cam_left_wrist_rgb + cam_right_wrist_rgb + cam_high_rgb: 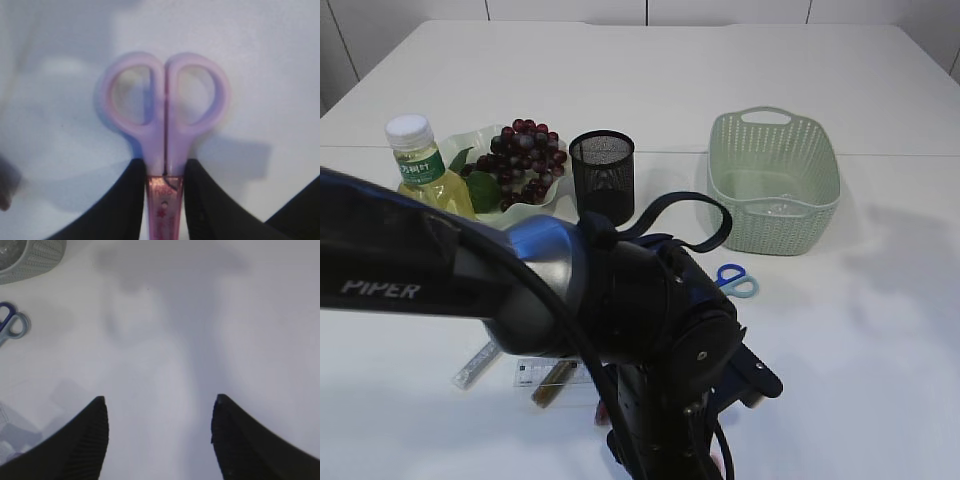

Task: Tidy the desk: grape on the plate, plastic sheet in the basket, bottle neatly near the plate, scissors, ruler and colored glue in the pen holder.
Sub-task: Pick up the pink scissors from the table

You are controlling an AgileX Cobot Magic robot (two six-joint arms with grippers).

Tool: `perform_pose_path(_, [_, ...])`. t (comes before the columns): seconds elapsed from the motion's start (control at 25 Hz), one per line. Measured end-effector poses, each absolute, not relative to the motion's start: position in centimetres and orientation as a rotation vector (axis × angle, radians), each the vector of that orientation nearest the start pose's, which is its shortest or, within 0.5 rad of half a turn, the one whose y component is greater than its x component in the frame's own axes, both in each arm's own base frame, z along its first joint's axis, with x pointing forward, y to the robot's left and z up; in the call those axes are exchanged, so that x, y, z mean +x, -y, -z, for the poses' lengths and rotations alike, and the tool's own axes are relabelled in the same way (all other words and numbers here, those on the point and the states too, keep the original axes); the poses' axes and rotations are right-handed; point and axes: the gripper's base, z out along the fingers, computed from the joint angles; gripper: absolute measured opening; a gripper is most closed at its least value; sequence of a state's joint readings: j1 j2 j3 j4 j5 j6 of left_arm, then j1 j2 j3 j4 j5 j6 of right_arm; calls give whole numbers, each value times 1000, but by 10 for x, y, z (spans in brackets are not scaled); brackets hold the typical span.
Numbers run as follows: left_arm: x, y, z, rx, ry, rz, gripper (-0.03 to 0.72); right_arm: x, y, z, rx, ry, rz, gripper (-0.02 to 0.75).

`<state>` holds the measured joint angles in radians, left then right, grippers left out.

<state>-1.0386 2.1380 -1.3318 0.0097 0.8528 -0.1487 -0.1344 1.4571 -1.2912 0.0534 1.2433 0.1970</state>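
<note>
Pink-handled scissors [156, 135] lie on the white table, handles pointing away from the camera. My left gripper [164, 167] is shut on their neck, one black finger pressed to each side just below the handles. In the exterior view the left arm hides this grip. Blue-handled scissors [735, 280] lie in front of the basket [775, 190]. The grapes [525, 160] rest on the pale green plate [460, 145], with the bottle [425, 170] beside it. The black mesh pen holder [602, 175] stands upright. My right gripper [160, 410] is open over bare table.
A clear plastic sheet [545, 370], a clear ruler-like strip [475, 365] and a brown stick [552, 382] lie at the front left, partly behind the left arm. The right wrist view has the blue scissors [12, 325] and the basket's corner [30, 257] at its left.
</note>
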Motion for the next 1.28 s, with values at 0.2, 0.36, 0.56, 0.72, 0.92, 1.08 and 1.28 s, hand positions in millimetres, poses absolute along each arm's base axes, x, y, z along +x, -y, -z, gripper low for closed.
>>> perform_pose_path(0.2, [197, 334, -99, 1361, -2831, -13, 171, 278, 33, -322, 495, -2851, -87, 507])
perform_pose_path(0.36, [197, 334, -100, 1358, -2830, -11, 153, 278, 33, -322, 495, -2851, -87, 507])
perform_pose_path(0.56, [197, 334, -100, 1358, -2830, -11, 151, 278, 33, -322, 495, -2851, -87, 506])
perform_pose_path(0.72, [197, 334, -100, 1358, -2830, -11, 151, 278, 33, -322, 495, -2851, -87, 507])
perform_pose_path(0.92, [198, 334, -102, 1356, -2825, -6, 150, 278, 33, -322, 495, -2851, -87, 507])
perform_pose_path(1.08, [197, 334, -103, 1355, -2824, -4, 148, 278, 33, -322, 495, -2851, -87, 507])
perform_pose_path(1.28, [197, 334, -103, 1354, -2825, -5, 148, 278, 33, -322, 495, -2851, -87, 507])
